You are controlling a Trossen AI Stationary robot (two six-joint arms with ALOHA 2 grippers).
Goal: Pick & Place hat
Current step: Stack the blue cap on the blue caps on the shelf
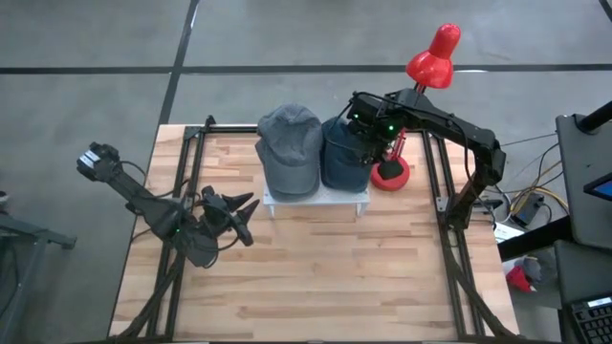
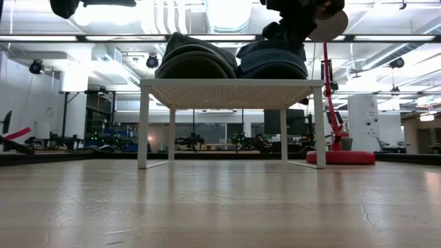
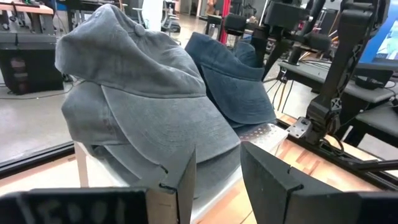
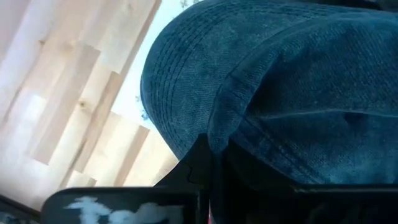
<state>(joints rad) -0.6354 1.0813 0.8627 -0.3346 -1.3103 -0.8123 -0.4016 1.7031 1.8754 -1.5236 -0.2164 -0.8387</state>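
Caps lie side by side on a small white rack (image 1: pixel 316 201). The grey caps are on the left and the dark blue cap (image 1: pixel 342 153) on the right, each resting on its brim and lower edge. My right gripper (image 1: pixel 368 134) stands over the blue cap's far right part and is shut on it; in the low view it (image 2: pixel 296 24) comes down onto the cap's top (image 2: pixel 272 58). My left gripper (image 1: pixel 244 215) is open near the table's left side, pointing at the rack, with the grey caps (image 3: pixel 143 106) ahead of its fingers. My right gripper (image 4: pixel 214 162) has the blue cap's crown, where a stitched fold of the denim (image 4: pixel 249 124) runs down between the fingers. It comes from above, pointing down. One layer or several, I cannot tell. The cap still lies on the white rack (image 2: pixel 231 84).
A red stand with a round base (image 1: pixel 390 174) and a red head (image 1: pixel 435 57) is close behind the rack on the right, its pole (image 2: pixel 329 96) next to the rack's leg. Black frame rails run along the table's left and right edges. Bare wood lies in front of the rack.
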